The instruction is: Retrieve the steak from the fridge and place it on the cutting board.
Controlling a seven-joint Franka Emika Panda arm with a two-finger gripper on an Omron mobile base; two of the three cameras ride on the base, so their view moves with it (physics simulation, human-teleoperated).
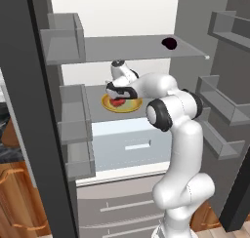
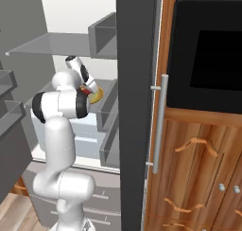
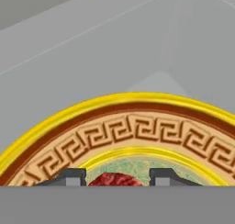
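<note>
The hand (image 3: pixel 117 178) is spread, its two dark fingertips (image 3: pixel 73 177) standing apart on either side of the steak (image 3: pixel 114 180), which lies between them on the yellow plate (image 3: pixel 137 131); whether the pads touch the meat cannot be told. The hand view shows the plate's pattern close up: a yellow rim, a brown band, a key-pattern ring and a pale green middle where the red slab sits, with the grey shelf beyond. The left base view shows the open fridge (image 1: pixel 29 110) more widely: the plate (image 1: pixel 128 107) rests on the middle shelf above a pale blue-white drawer (image 1: pixel 129 144), the steak (image 1: pixel 117 102) a red patch just under the hand (image 1: pixel 118 94), and a dark maroon lump (image 1: pixel 169 43) sits on the shelf above. The right base view adds wooden cabinets (image 2: pixel 198 173) and a black oven window (image 2: pixel 210 59) beside the fridge wall (image 2: pixel 134 107). The arm rises from the base, bends at the elbow and reaches forward into the fridge, the wrist turned down over the plate.
</note>
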